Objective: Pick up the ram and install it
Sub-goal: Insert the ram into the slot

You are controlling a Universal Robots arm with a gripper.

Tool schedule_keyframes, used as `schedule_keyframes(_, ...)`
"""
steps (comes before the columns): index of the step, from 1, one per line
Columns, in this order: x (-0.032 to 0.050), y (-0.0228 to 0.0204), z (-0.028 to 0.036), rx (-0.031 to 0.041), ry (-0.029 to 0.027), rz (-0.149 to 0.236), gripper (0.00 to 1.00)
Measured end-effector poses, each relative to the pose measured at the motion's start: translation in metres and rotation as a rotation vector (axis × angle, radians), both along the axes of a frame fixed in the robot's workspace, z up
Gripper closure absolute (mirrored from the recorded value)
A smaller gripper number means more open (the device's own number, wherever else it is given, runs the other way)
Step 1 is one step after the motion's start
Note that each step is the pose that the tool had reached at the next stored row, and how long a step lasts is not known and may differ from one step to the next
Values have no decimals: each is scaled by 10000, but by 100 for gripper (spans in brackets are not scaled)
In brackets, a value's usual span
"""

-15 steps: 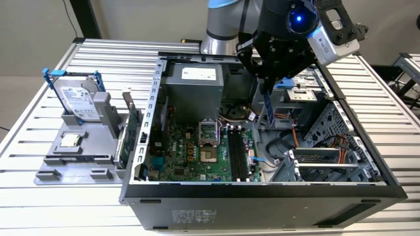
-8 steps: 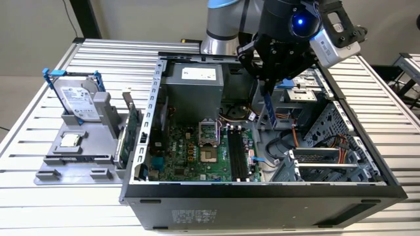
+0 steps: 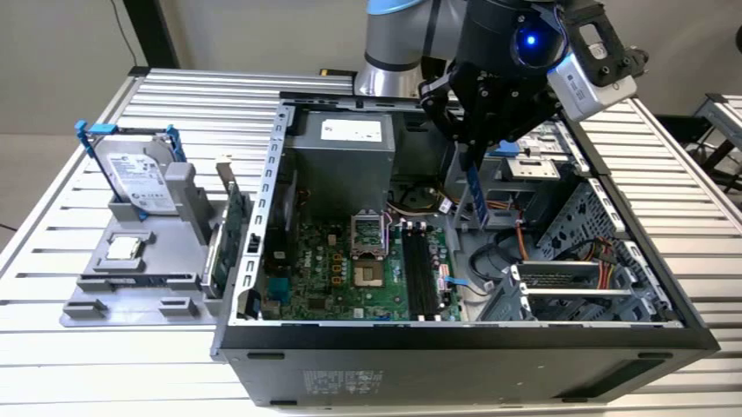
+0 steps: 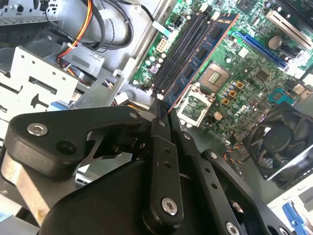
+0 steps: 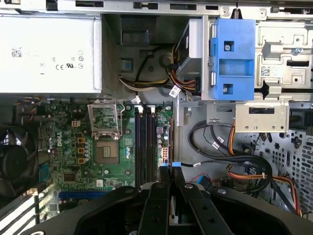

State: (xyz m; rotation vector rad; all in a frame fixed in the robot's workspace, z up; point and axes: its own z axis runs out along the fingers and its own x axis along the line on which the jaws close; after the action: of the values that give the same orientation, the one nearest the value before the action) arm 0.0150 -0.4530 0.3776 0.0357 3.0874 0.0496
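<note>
The ram is a narrow blue stick hanging upright over the open computer case, with my gripper shut on its upper end. It hovers above the case floor, toward the exterior view's right of the black memory slots on the green motherboard. In the second wrist view the ram runs out from my fingertips beside the slots, its dark chips showing. In the first wrist view my gripper sits just beyond the near end of the slots.
A silver hard drive in a blue frame stands on a grey holder outside the case at the exterior view's left, near a green expansion card. Inside are the power supply, the CPU socket, a metal drive cage and loose cables.
</note>
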Motion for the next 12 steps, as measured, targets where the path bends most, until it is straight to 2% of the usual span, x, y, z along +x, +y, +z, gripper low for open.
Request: schedule_keyframes(12, 1, 0, -75, -1, 0, -28, 100)
